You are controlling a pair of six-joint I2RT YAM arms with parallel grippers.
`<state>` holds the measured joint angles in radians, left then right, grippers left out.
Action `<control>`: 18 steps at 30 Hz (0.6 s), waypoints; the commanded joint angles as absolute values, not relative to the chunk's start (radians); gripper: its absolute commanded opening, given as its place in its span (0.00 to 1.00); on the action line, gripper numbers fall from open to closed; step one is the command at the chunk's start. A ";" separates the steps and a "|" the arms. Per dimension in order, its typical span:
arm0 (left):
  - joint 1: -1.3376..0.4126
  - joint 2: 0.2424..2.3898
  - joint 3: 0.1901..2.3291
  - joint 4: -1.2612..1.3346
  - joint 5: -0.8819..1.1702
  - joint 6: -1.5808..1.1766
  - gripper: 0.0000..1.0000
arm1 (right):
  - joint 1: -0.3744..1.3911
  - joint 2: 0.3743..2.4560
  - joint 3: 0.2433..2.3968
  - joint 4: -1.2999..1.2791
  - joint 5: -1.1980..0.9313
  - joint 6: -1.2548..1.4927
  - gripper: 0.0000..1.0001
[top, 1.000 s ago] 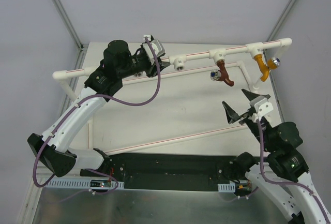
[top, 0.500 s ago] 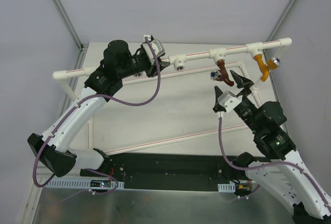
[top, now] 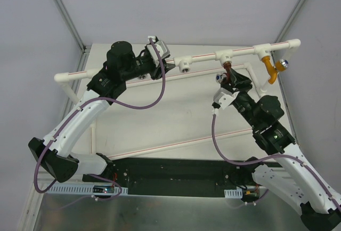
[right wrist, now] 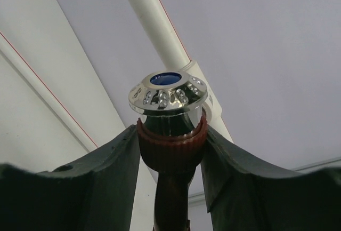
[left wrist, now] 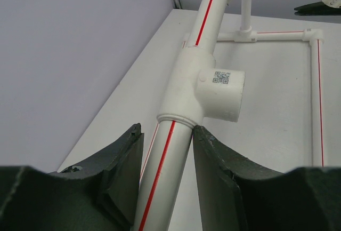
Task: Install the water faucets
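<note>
Snugly, right tool point(right wrist: 170, 141) pinches ribbed reddish-brown faucet point(right wrist: 168, 96).

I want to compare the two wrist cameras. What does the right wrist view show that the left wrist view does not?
Only right wrist: the right gripper closed on the brown faucet, under its shiny blue-centred cap. Only left wrist: the left gripper closed on the white pipe, beside a labelled socket. Both: the red-striped pipe; the left view catches only a sliver of the faucet.
</note>
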<state>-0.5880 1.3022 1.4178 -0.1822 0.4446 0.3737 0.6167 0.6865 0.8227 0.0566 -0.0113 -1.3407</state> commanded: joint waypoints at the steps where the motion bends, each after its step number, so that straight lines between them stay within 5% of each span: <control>1: -0.586 1.378 1.307 -0.650 0.426 0.262 0.01 | 0.617 0.699 0.858 0.132 0.026 -1.339 0.49; 6: -0.586 1.378 1.307 -0.650 0.428 0.262 0.01 | 0.618 0.703 0.868 0.140 0.086 -1.130 0.24; 8: -0.586 1.378 1.307 -0.650 0.428 0.262 0.01 | 0.618 0.695 0.868 0.141 0.109 -1.008 0.00; 18: -0.586 1.379 1.307 -0.650 0.423 0.262 0.00 | 0.618 0.640 0.767 0.157 0.268 -0.312 0.00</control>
